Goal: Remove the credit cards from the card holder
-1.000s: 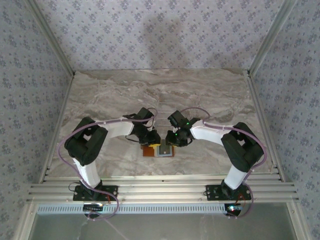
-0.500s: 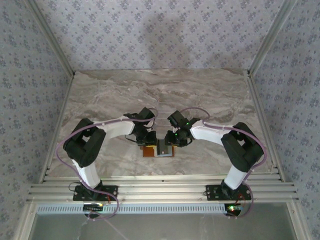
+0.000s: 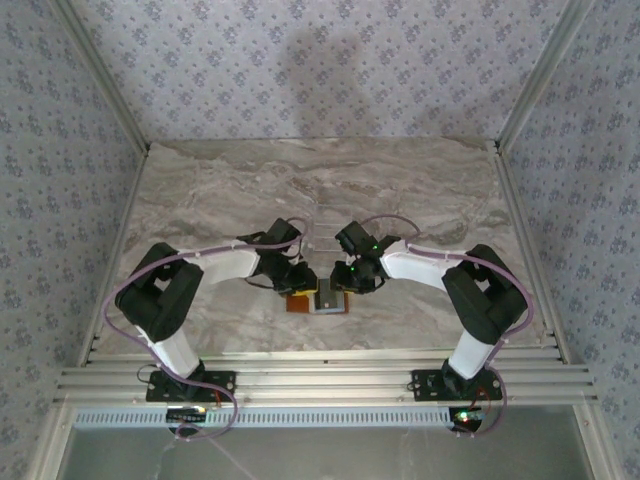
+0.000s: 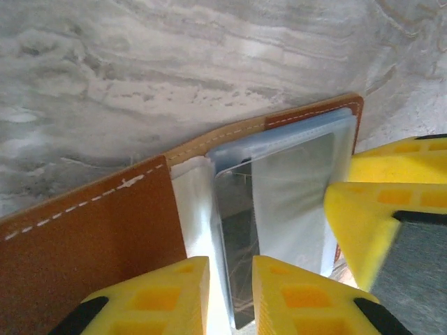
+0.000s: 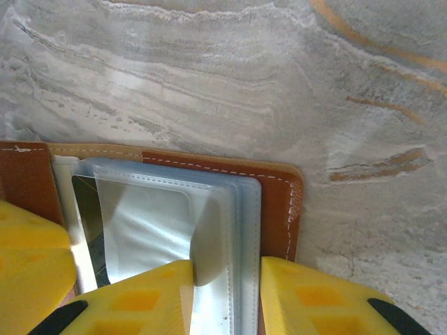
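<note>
The card holder (image 3: 298,303) lies open on the marble table, brown leather (image 4: 91,237) with clear plastic sleeves (image 4: 293,195) fanned over its right half (image 5: 276,202). A black credit card (image 4: 237,230) sits in a sleeve, and its dark corner (image 5: 84,209) is seen from the other side too. My left gripper (image 4: 230,296) hangs over the fold (image 3: 300,283), jaws a narrow gap apart with the black card's edge in the gap. My right gripper (image 5: 225,300) stands at the holder's right side (image 3: 352,281), jaws slightly apart, tips down on the sleeve stack's stitched edge.
Grey veined marble table (image 3: 330,190) with patterned walls on three sides. An aluminium rail (image 3: 320,380) runs along the near edge by the arm bases. The right gripper's yellow finger (image 4: 356,223) crowds the left wrist view.
The left arm has shifted slightly left and lower, its gripper staying over the holder's fold. The right arm and the holder have stayed put.
</note>
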`<state>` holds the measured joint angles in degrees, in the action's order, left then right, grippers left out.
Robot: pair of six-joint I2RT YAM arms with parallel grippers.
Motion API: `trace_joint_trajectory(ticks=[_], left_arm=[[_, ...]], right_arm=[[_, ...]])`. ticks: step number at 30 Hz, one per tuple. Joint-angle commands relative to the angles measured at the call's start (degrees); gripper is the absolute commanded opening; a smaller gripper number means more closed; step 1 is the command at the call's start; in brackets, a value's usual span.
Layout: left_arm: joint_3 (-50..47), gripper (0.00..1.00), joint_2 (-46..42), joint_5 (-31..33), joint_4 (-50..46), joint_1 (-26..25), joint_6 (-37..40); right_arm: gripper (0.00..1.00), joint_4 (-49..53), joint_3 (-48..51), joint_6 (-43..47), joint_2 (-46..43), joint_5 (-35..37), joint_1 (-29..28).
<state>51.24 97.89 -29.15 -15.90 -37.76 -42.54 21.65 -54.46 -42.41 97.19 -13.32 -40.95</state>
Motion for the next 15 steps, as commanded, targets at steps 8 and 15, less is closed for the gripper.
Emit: trace_joint_trajectory(ticks=[8, 15], left_arm=[[-6.0, 0.23, -1.0, -8.1, 13.4, 3.4, -5.0], [-7.5, 0.22, 0.2, -11.2, 18.2, 4.1, -7.0]], right_arm=[[0.31, 2.8, 0.8, 0.2, 0.6, 1.1, 0.2], [0.31, 2.9, 0.8, 0.2, 1.1, 0.9, 0.0]])
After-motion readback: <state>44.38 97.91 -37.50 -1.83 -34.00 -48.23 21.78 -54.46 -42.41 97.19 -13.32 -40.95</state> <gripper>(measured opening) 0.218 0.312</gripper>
